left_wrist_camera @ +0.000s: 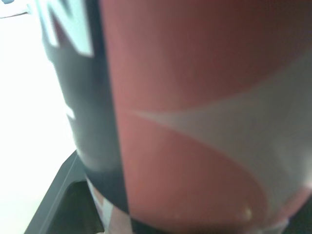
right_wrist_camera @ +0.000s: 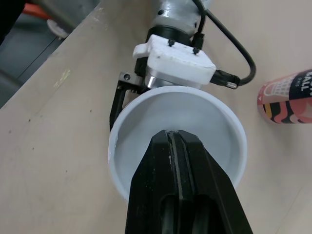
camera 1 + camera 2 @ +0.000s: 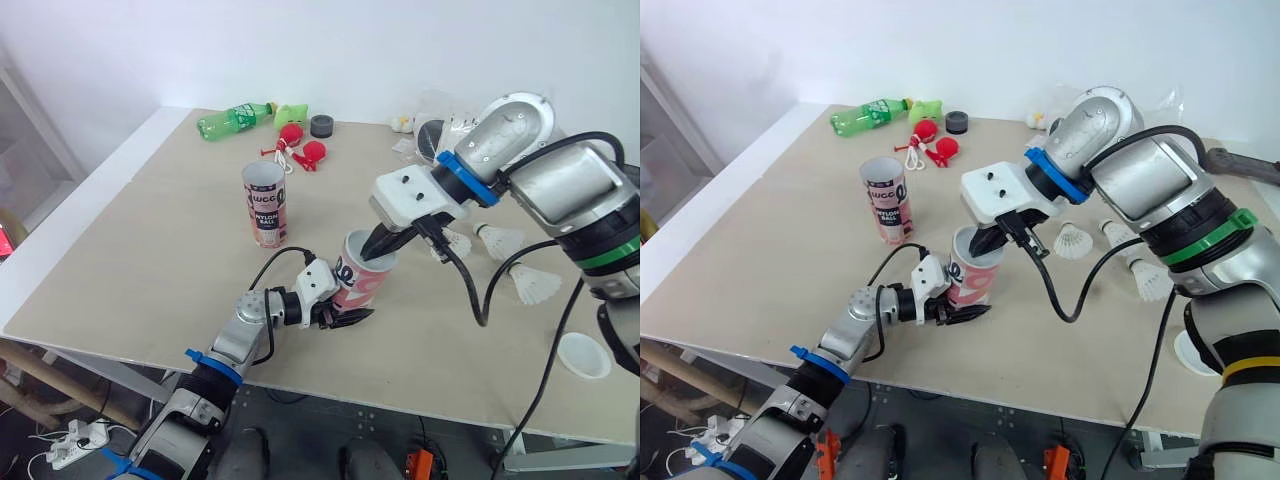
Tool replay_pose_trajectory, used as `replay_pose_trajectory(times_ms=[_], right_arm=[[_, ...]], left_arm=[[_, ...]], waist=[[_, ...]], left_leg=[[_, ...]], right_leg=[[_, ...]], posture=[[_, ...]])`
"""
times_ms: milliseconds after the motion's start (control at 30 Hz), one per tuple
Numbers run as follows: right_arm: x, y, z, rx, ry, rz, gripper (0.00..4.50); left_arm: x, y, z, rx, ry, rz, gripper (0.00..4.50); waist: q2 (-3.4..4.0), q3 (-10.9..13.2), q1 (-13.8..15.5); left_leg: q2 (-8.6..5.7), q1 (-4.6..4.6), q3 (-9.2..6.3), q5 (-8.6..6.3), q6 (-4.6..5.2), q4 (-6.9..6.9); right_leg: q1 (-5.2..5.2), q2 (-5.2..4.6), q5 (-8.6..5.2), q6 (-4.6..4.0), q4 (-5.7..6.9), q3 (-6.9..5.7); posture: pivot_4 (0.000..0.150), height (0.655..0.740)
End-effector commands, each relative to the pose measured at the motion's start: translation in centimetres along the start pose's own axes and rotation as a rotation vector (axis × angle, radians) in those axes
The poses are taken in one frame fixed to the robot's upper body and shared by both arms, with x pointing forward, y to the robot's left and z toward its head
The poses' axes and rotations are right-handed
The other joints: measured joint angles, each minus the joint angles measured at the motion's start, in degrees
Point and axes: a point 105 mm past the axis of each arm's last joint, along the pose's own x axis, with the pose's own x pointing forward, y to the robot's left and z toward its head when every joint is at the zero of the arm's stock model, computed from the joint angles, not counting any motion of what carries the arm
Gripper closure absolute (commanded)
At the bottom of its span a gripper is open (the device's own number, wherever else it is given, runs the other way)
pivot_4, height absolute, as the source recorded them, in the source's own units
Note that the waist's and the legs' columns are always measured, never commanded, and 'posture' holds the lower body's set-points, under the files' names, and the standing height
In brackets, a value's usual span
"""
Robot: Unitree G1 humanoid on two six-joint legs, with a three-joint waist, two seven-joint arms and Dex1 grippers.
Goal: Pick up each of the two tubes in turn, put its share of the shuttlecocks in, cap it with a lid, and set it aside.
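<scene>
The tube (image 3: 360,282) sits tilted at the centre of the left eye view. The left gripper (image 3: 345,318) clamps it low on its pink wall, with its open mouth turned up toward the right gripper (image 3: 374,250). That gripper's black fingers are pressed together, their tips just inside the rim. Loose shuttlecocks (image 3: 497,240) lie at centre right, a white lid (image 3: 583,355) at lower right, the second tube (image 3: 265,203) upright left of centre, and a green bottle (image 3: 232,120) at the top. None appears to block the way. The left wrist view has the tube's wall close up, seated against one finger (image 1: 58,195). In the right wrist view the closed fingers point down the mouth, and I cannot tell whether a shuttlecock lies inside. To load well, hold the mouth steady and lift the fingers straight out, clear of the rim.
</scene>
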Motion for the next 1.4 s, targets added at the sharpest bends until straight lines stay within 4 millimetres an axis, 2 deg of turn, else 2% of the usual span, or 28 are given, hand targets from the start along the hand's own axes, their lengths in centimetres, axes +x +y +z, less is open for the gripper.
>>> replay_pose_trajectory(times_ms=[33, 333, 467, 667, 867, 1067, 1133, 1233, 1300, 1400], right_arm=[[2.5, 1.2, -0.2, 0.015, -0.006, 0.117, 4.41], [3.1, 1.6, 0.5, 0.040, -0.045, 0.123, 4.41], [3.3, 0.3, 1.2, 0.019, -0.074, 0.060, 4.41], [3.0, 0.9, 0.9, 0.020, -0.061, 0.079, 4.41], [-0.5, 0.3, 2.2, 0.072, -0.205, -0.009, 4.41], [-5.1, 1.1, 4.1, 0.193, -0.454, -0.193, 4.41], [-5.8, 1.8, 3.5, 0.269, -0.491, -0.270, 4.41], [-5.5, 3.9, 1.2, 0.409, -0.488, -0.349, 3.54], [-5.3, 5.1, -0.3, 0.516, -0.518, -0.423, 2.58], [-5.6, 6.4, -1.4, 0.627, -0.582, -0.555, 1.12]], left_arm=[[0.5, -0.6, -0.5, 0.007, 0.030, -0.027, 1.48], [0.6, -0.6, -0.5, 0.006, 0.029, -0.028, 1.48], [0.6, -0.7, -0.4, 0.009, 0.029, -0.032, 1.48], [0.6, -0.8, -0.5, 0.009, 0.029, -0.034, 1.48], [0.5, -0.6, -0.2, -0.008, -0.001, -0.026, 1.48], [0.6, -0.3, 1.0, -0.009, -0.056, -0.026, 1.48], [0.8, -0.1, 1.4, -0.011, -0.071, -0.025, 1.48], [1.6, 0.0, 2.2, -0.006, -0.091, -0.036, 1.48], [2.3, 0.0, 2.7, -0.001, -0.098, -0.053, 1.48], [3.1, 0.3, 3.1, -0.007, -0.107, -0.067, 1.48]], waist=[[0.00, 0.0, 0.0], [0.01, 0.0, 0.0], [0.02, 0.0, 0.0], [0.02, 0.0, 0.0], [0.00, 0.0, 0.1], [0.15, 0.2, 0.4], [0.14, 0.2, 0.5], [0.07, 0.2, 1.0], [0.13, 0.3, 1.0], [0.24, 0.4, 0.9]], left_leg=[[0.00, 0.00, -0.13, 0.00, 0.00, 0.00], [0.05, 0.05, -0.34, -0.01, -0.01, -0.02], [0.04, 0.05, -0.34, -0.01, -0.02, -0.09], [0.09, 0.03, -0.44, -0.01, -0.02, -0.13], [0.04, -0.06, -0.42, -0.01, -0.02, -0.18], [-0.12, -0.58, -0.62, 0.00, -0.02, -0.21], [-0.15, -0.64, -0.71, -0.01, -0.03, -0.23], [-0.16, -0.74, -0.86, -0.02, -0.03, -0.26], [-0.19, -0.78, -0.80, -0.01, -0.03, -0.23], [-0.21, -0.88, -0.83, 0.00, -0.02, -0.19]], right_leg=[[-0.02, 0.08, 0.03, -0.04, 0.00, 0.00], [-0.15, 0.27, 0.01, -0.10, -0.01, 0.01], [-0.14, 0.29, -0.01, -0.12, -0.01, 0.02], [-0.14, 0.39, 0.02, -0.06, 0.00, 0.03], [-0.17, 0.38, -0.01, -0.12, -0.01, 0.10], [-0.44, 0.35, -0.06, -0.04, -0.02, 0.10], [-0.45, 0.34, -0.07, -0.04, -0.03, 0.03], [-0.42, 0.33, -0.09, -0.05, -0.15, -0.16], [-0.44, 0.32, -0.07, -0.02, -0.16, -0.10], [-0.49, 0.33, -0.05, 0.03, -0.16, -0.10]], posture=[[0.150, 0.7400], [0.150, 0.7400], [0.150, 0.7400], [0.150, 0.7400], [0.150, 0.7400], [0.150, 0.7400], [0.150, 0.7400], [0.150, 0.7400], [0.150, 0.7400], [0.150, 0.7400]])
